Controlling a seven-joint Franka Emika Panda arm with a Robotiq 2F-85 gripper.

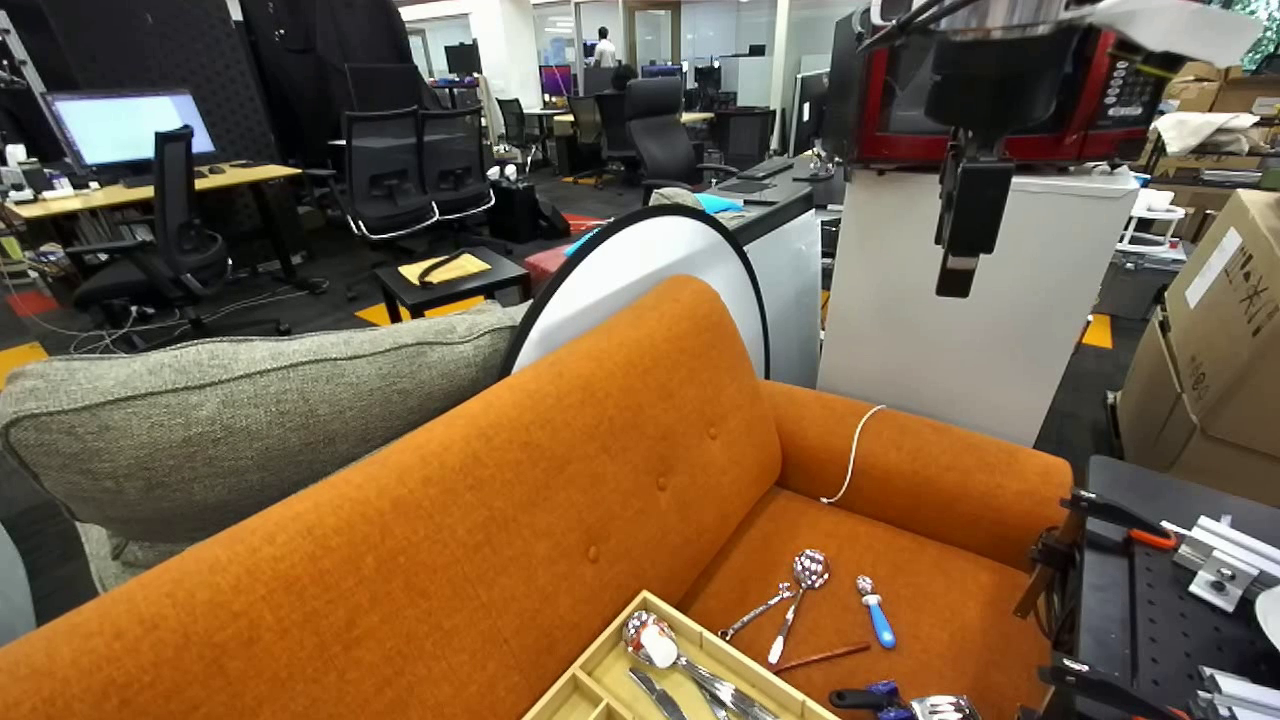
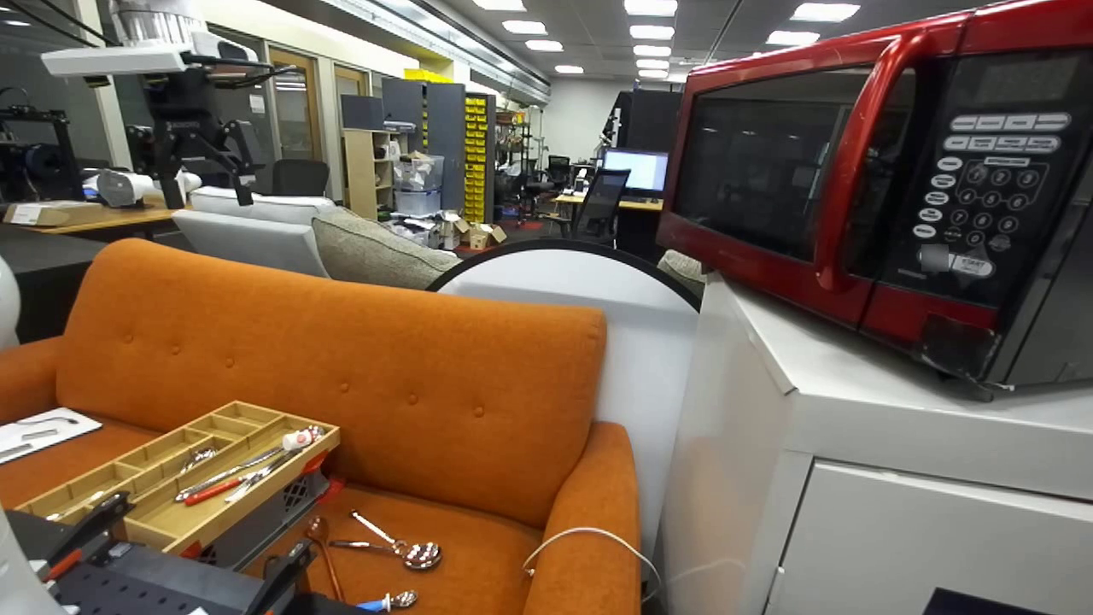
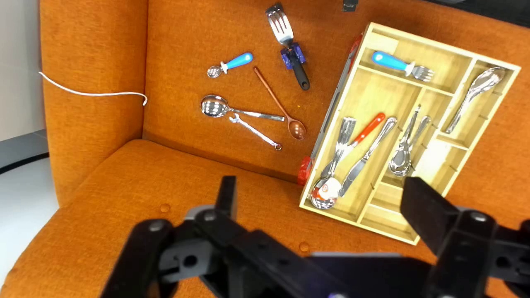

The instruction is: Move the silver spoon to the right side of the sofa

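Observation:
A large silver spoon lies on the orange sofa's seat, its bowl showing in both exterior views (image 1: 811, 569) (image 2: 422, 556) and in the wrist view (image 3: 214, 106). The orange sofa (image 2: 410, 342) also fills most of the wrist view (image 3: 99, 186). More silver spoons lie in the wooden tray (image 3: 387, 233): one with a white-and-red label (image 3: 325, 194), one in a side compartment (image 3: 476, 91). My gripper (image 3: 319, 196) is open and empty. It hangs high above the sofa in both exterior views (image 1: 957, 280) (image 2: 209, 196), touching nothing.
Beside the spoon lie a wrench (image 3: 254, 131), a wooden spoon (image 3: 275, 99), a small blue-handled spoon (image 3: 238, 61) and a black-handled fork (image 3: 292, 54). A white cord (image 3: 95, 94) hangs over the armrest. A red microwave (image 2: 768, 171) stands on a white cabinet (image 2: 734, 410).

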